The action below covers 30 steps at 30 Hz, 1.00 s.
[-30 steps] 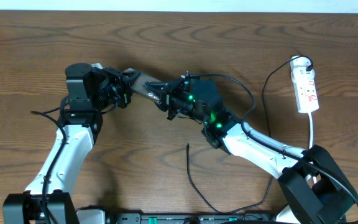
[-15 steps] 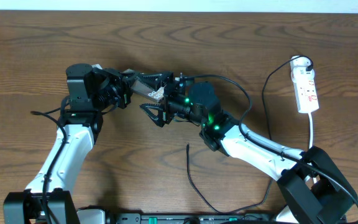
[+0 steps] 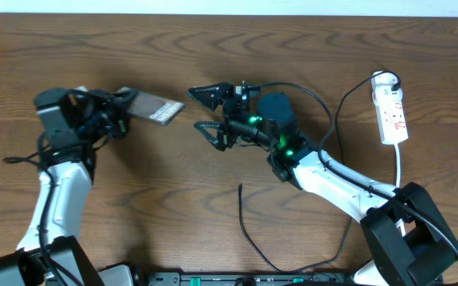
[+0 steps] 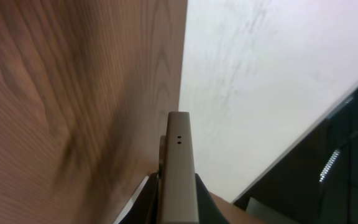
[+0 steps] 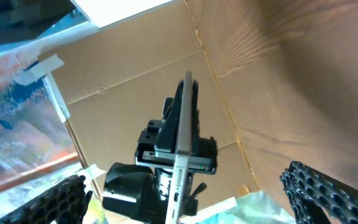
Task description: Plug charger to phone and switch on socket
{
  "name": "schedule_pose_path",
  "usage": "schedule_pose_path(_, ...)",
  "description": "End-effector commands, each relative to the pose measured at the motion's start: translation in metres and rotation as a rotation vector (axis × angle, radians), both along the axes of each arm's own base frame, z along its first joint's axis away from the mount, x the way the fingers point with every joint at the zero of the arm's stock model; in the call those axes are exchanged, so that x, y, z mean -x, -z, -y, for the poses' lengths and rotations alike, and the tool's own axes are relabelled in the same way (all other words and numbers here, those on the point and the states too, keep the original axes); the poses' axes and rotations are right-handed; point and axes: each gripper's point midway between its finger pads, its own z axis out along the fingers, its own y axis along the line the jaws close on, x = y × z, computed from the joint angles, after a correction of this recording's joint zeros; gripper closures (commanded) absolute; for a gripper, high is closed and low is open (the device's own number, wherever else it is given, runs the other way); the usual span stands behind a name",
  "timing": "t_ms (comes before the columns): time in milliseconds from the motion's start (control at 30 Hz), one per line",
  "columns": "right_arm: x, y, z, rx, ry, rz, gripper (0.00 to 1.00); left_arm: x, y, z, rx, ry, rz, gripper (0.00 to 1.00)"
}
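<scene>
Phone edge-on in left claw

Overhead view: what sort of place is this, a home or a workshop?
Likely a robotics lab bench: a white left arm and right arm at a wooden table with a power strip; cardboard stands beyond.

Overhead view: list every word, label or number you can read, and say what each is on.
None can be read.
the phone: any lettering on its back is too small and blurred to read.
the socket: small red marks on its white face, too small to read as text.
</scene>
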Motion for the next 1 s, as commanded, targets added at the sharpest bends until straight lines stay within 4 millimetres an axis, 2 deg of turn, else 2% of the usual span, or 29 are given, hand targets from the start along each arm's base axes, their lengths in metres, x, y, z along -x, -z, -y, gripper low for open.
schedule_pose_path(0, -0.004, -0.007, 0.006, 0.035, -0.035, 0.128, 0.01, 0.011, -0.012, -0.001, 0.003, 0.113, 0.083, 0.93)
schedule_pose_path(233, -0.004, -0.009, 0.013, 0.160, -0.123, 0.477, 0.01, 0.031, -0.029, 0.007, -0.095, 0.334, 0.303, 0.92)
schedule_pose_path(400, -0.004, -0.011, 0.020, 0.185, -0.182, 0.566, 0.01, 0.042, -0.039, 0.016, -0.152, 0.451, 0.441, 0.93)
schedule_pose_path(500, -0.011, -0.002, 0.028, 0.278, -0.245, 0.543, 0.01, 0.045, -0.041, 0.019, -0.172, 0.479, 0.481, 0.92)
schedule_pose_path(567, -0.015, 0.007, 0.037, 0.408, -0.285, 0.515, 0.01, 0.045, -0.041, 0.018, -0.176, 0.479, 0.485, 0.92)
schedule_pose_path(667, -0.024, 0.019, 0.066, 0.707, -0.282, 0.433, 0.01, 0.044, -0.043, 0.017, -0.190, 0.478, 0.501, 0.92)
schedule_pose_path(733, -0.026, 0.018, 0.092, 0.901, -0.252, 0.371, 0.01, 0.043, -0.045, 0.012, -0.202, 0.466, 0.512, 0.93)
schedule_pose_path(833, -0.019, 0.013, 0.123, 1.086, -0.221, 0.274, 0.01, 0.042, -0.046, -0.002, -0.217, 0.430, 0.514, 0.92)
schedule_pose_path(967, 0.009, 0.025, 0.134, 1.159, -0.265, 0.137, 0.01, 0.043, -0.046, -0.023, -0.227, 0.375, 0.509, 0.92)
